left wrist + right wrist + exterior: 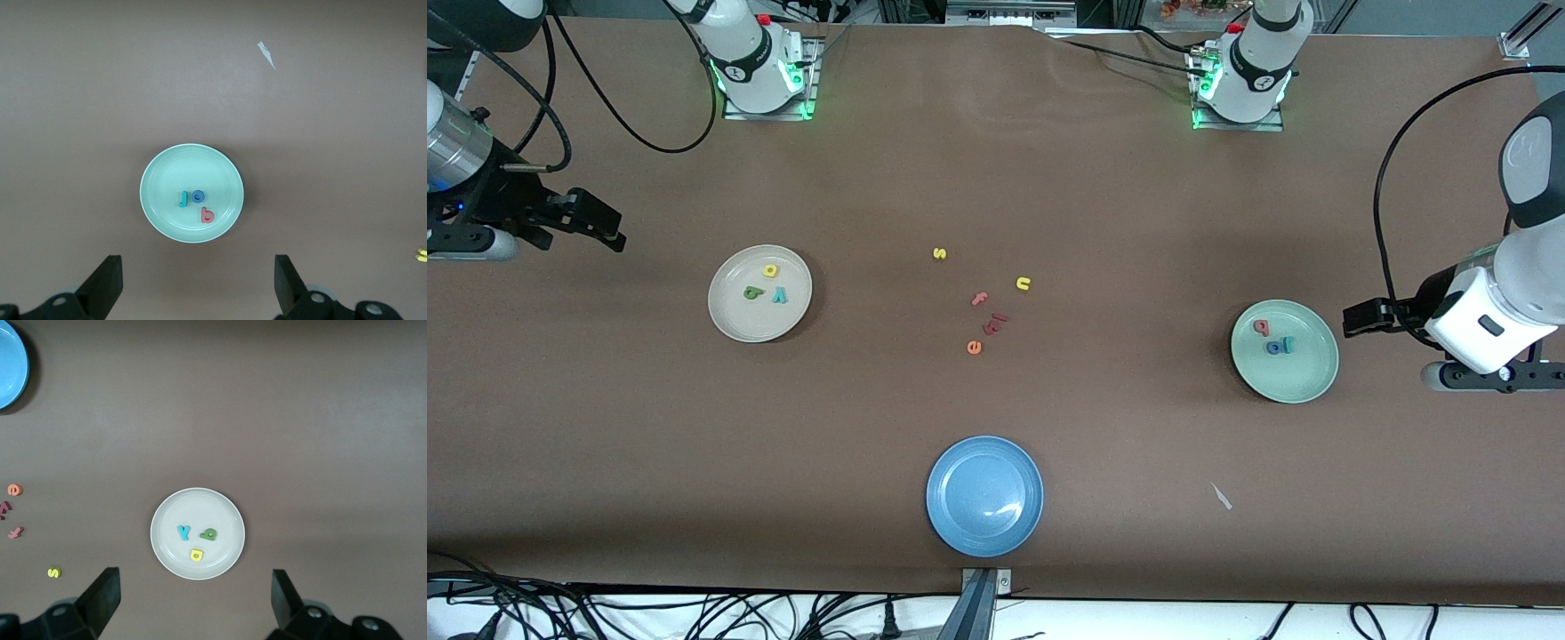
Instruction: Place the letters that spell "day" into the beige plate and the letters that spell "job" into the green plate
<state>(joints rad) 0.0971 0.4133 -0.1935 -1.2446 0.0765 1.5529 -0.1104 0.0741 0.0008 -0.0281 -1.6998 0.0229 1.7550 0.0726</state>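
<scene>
1. The blue plate (pixel 984 495) lies nearest the front camera, at the desk's (pixel 1103 196) near edge, with a small white scrap (pixel 1221 496) beside it toward the left arm's end.
2. The left end effector (pixel 197 283) hangs in the air above the desk just outside the green plate (pixel 1307 378), its fingers spread wide and holding nothing.
3. In the green plate lie the teal j (pixel 183 199), the blue o (pixel 198 196) and the pink-red b (pixel 207 215), close together.
4. The right end effector (pixel 195 600) hangs over the desk at the right arm's end, apart from the beige plate (pixel 734 324), fingers spread wide and empty.
5. In the beige plate lie the dark green d (pixel 209 534), the yellow a (pixel 196 555) and the teal y (pixel 183 532).
6. Mid-desk, between the two plates, loose letters lie: a yellow s (pixel 939 253), a yellow u (pixel 1023 284), a pink f (pixel 979 299), an orange e (pixel 974 348) and dark red pieces (pixel 995 323).
</scene>
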